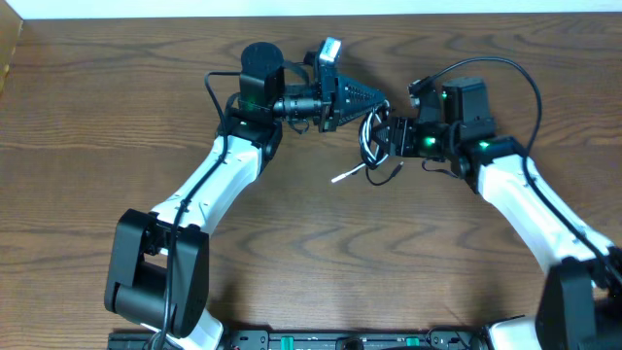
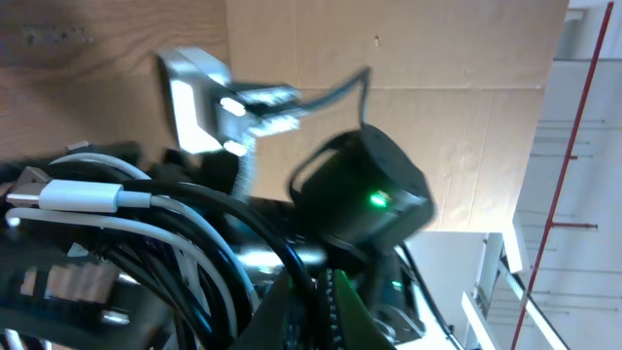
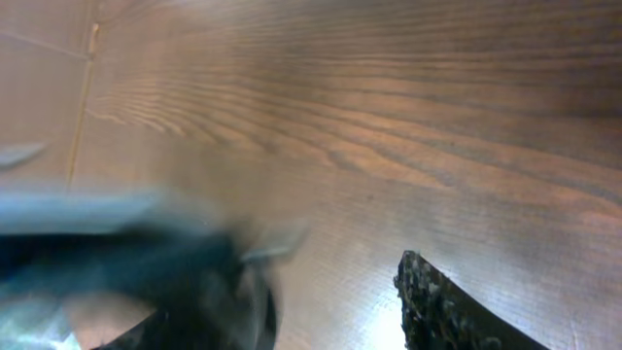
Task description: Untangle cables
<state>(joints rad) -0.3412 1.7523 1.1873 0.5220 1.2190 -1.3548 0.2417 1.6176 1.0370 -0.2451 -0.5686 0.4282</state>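
— Where are the cords (image 1: 370,131)?

— Seen from above, they're bunched in a loop a little toward 1 o'clock from the middle of the table (image 1: 311,262), squeezed between the two grippers. The white cord (image 1: 345,176) trails out of the loop toward 8 o'clock and its end hangs above the wood. An end of the black cord (image 1: 387,172) pokes out toward 5 o'clock.

— And the left gripper (image 1: 385,101)?

— It reaches in from 9 o'clock, and its tip sits at the 12 o'clock edge of the loop. The jaws are pressed tight together, pinching the cords. Its own camera has black and white strands draped right across the view, with a white plug (image 2: 78,195) at 9 o'clock.

— The right gripper (image 1: 389,137)?

— It is at the loop's 3 o'clock side, right up against it. From its wrist camera one dark finger (image 3: 442,306) shows at 5 o'clock and a blurred dark mass at 7 o'clock. Bare wood shows between them, so the jaws stand partly apart. Whether a cord is caught in them I can't tell, because that picture is too smeared.
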